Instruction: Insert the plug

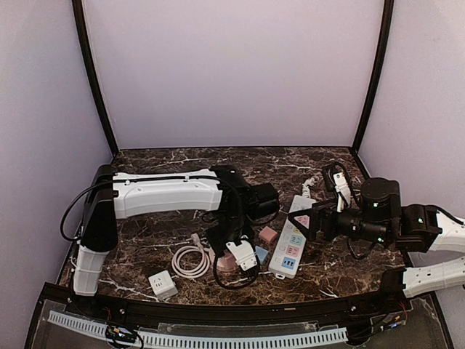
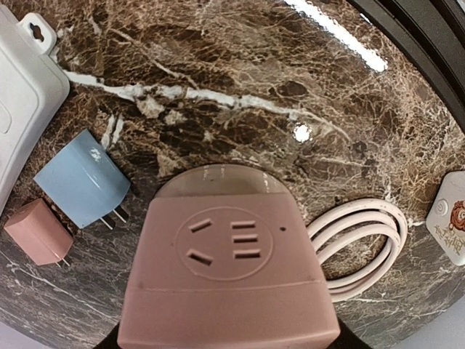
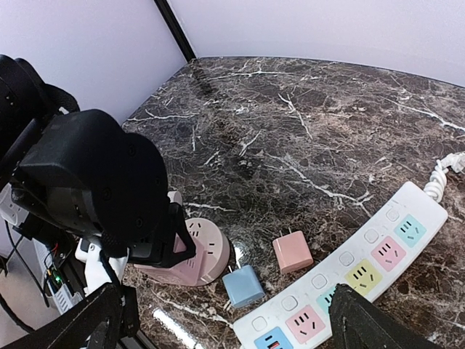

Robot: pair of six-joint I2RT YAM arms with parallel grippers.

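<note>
**Surface and room.** A dark brown marble tabletop [image 1: 283, 161] with white veining is carrying every item and is throwing back lamp glare near its front rail. Pale lilac walls [image 1: 232, 73] are closing it in at the rear and both sides. Black corner posts [image 1: 93, 73] are rising at the back corners.

**Task item.** A pink rounded plastic plug adapter [image 2: 229, 283] is sitting near the front edge, to the left of the near end of a white plastic power strip [image 1: 290, 243] with coloured sockets. Its socket face is pointing sideways, toward the front rail. Its long axis is pointing steeply down at the tabletop. Its rounded end is pointing away from the left gripper [image 1: 234, 258], down toward the tabletop. Whether its underside is touching the marble cannot be told.

**Left gripper.** The jaws are standing partly closed and are clamping the adapter's squared end.

**Right gripper [image 3: 231, 298].** The jaws are standing fully apart, gripping nothing, and are hanging above the power strip.

**Other items.**
- A small sky-blue two-prong plug [image 2: 81, 178] and a small salmon-pink two-prong plug [image 2: 38, 231] are lying side by side between the adapter and the strip, with their prongs parallel.
- A coiled pale cable [image 1: 190, 260] is lying just left of the adapter.
- A white cube adapter [image 1: 162, 283] is sitting nearer the front-left corner.
</note>
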